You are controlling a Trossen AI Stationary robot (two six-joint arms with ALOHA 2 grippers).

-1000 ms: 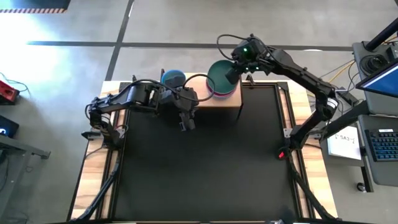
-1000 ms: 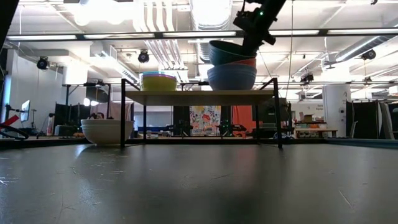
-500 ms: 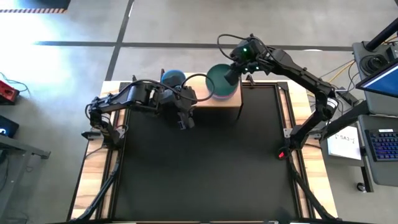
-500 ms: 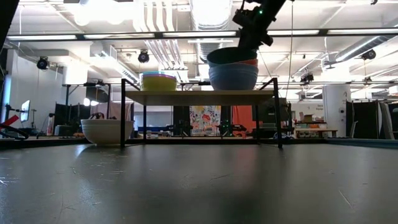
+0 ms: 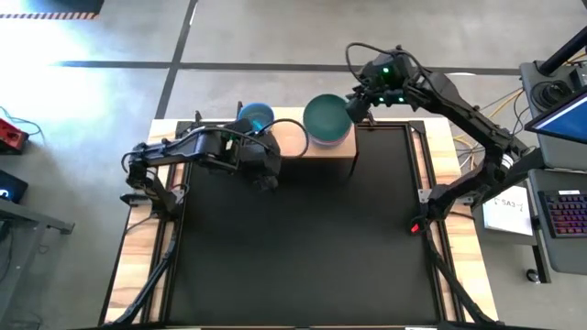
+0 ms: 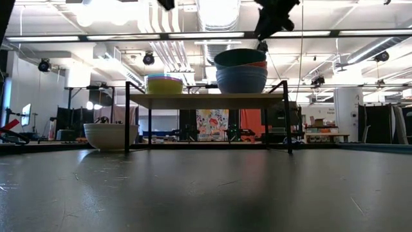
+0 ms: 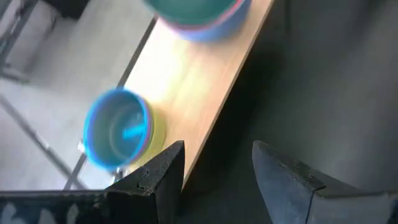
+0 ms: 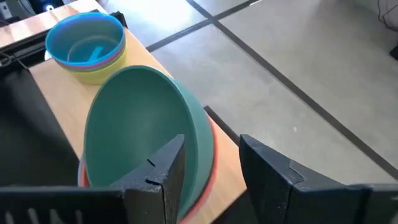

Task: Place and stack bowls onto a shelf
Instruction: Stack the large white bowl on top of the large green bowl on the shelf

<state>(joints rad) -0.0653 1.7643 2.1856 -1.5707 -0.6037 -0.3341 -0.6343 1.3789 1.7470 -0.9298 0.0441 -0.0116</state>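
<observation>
2 stacks sit on the shelf (image 5: 295, 139), 1 bowl on the bench.
Teal bowl (image 5: 326, 116) tops 1 stack, blue bowl (image 5: 256, 116) the other; only the low view shows the white bowl (image 6: 111, 136) beside the shelf. Right claw (image 5: 353, 107) hangs open, empty, just beside the teal bowl; left claw (image 5: 266, 176) hovers open over the bench's (image 5: 303, 247) edge of the shelf.

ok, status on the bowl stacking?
Right gripper open, clear of teal bowl, which tops the stack on shelf. Left gripper open, empty. White bowl on table.
</observation>
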